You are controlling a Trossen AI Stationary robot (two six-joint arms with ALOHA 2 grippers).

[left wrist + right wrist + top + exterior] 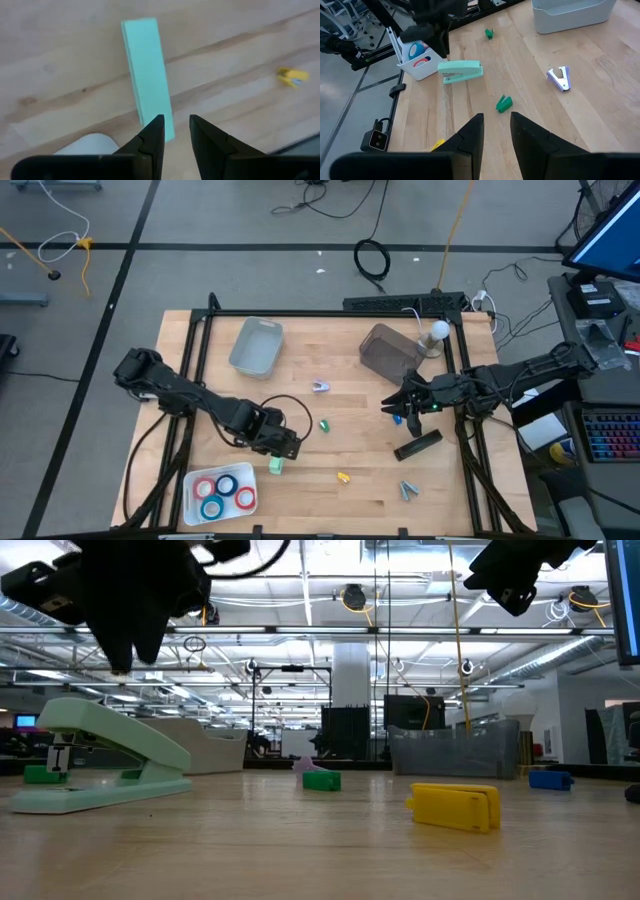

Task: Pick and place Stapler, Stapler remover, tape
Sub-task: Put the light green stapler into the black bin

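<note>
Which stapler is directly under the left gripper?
The mint green stapler, beneath the left gripper; the black stapler lies by the right gripper.

The right gripper [492, 131] hangs above a wooden table [600, 115], its two dark fingers [470, 132] a narrow gap apart and holding nothing. Beyond them lies a small green staple remover [504, 103], and farther on a mint-green stapler [461, 71] lying flat. Just past the stapler, at the table's edge, a white tray [418, 69] holds blue and red tape [417, 52], with the other dark arm [432, 20] above it. A purple staple remover [559, 78] sits apart, near a pale grey bin [572, 14]. Another small green piece [489, 33] lies farther off.
</note>
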